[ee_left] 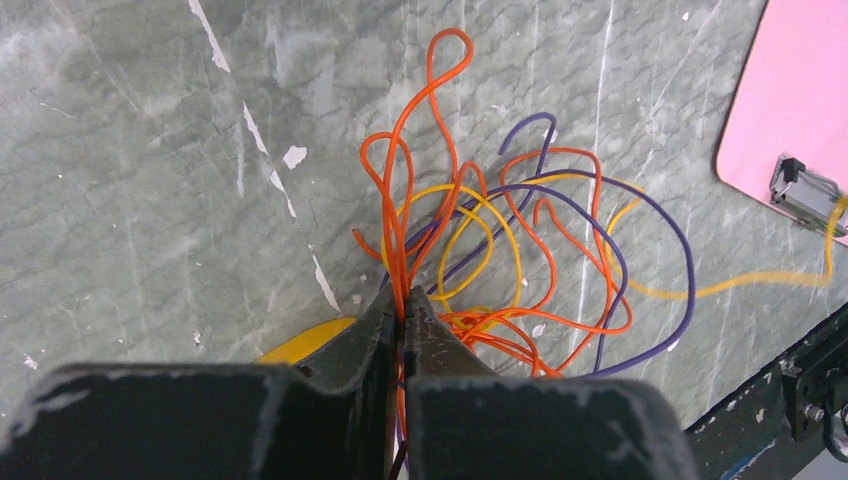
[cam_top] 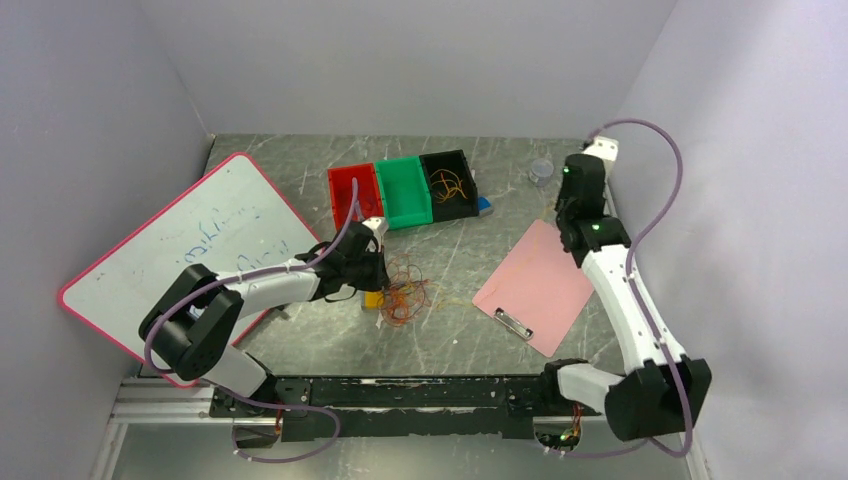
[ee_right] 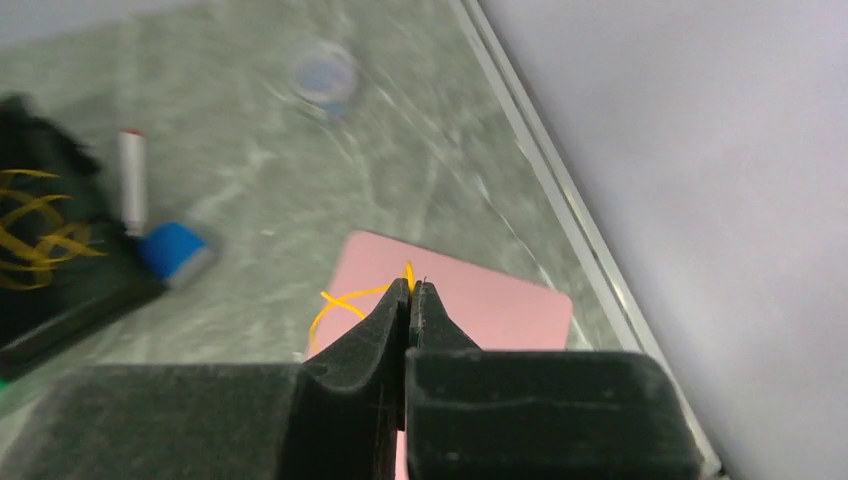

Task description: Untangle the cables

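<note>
The cables (cam_top: 405, 295) lie as a loose tangle of orange, yellow and purple wires (ee_left: 500, 250) mid-table. My left gripper (ee_left: 403, 298) is shut on a few orange strands at the tangle's left edge, low over the table (cam_top: 375, 270). One yellow cable (ee_left: 740, 285) runs out of the tangle to the right, toward the pink clipboard (ee_left: 800, 100). My right gripper (ee_right: 410, 288) is shut on the end of a yellow cable (ee_right: 340, 300), held above the clipboard's far end (ee_right: 490, 290). In the top view it sits at the right (cam_top: 563, 215).
Red (cam_top: 353, 195), green (cam_top: 404, 190) and black (cam_top: 450, 183) bins stand at the back; the black one holds yellow wires (ee_right: 35, 235). A marker (ee_right: 132, 180), a blue block (ee_right: 175, 250) and a clear cup (cam_top: 541, 170) lie nearby. A whiteboard (cam_top: 190, 240) fills the left.
</note>
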Controlling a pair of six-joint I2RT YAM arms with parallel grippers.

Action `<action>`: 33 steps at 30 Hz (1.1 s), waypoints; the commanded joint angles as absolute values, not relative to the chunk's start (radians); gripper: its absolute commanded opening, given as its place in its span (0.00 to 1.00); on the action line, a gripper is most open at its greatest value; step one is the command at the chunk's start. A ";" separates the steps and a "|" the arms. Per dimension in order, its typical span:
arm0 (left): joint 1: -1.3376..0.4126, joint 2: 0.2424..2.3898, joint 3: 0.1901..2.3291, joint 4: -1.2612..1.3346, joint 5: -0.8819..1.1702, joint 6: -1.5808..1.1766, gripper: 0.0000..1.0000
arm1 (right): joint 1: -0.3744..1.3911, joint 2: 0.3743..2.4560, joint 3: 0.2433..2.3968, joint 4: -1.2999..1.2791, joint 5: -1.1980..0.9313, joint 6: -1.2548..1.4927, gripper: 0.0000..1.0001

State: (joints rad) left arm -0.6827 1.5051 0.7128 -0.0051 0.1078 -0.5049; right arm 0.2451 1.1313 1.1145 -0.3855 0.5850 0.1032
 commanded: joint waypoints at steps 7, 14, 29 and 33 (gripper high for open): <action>-0.685 1.474 0.705 -0.016 0.106 -0.486 0.07 | -0.087 1.374 1.096 -0.280 0.238 0.334 0.24; -0.686 1.476 0.725 -0.023 0.112 -0.480 0.07 | -0.097 1.355 1.066 -0.252 0.227 0.367 0.54; -0.687 1.490 0.737 -0.019 0.119 -0.489 0.07 | 0.354 1.070 0.839 -0.369 0.129 0.408 0.55; -0.687 1.500 0.742 -0.016 0.117 -0.489 0.07 | 0.579 1.024 0.783 -0.396 0.129 0.474 0.53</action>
State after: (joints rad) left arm -0.6834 1.4960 0.7078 -0.0166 0.1089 -0.4942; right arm 0.4179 1.0740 0.8246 -0.3454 0.1318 0.4057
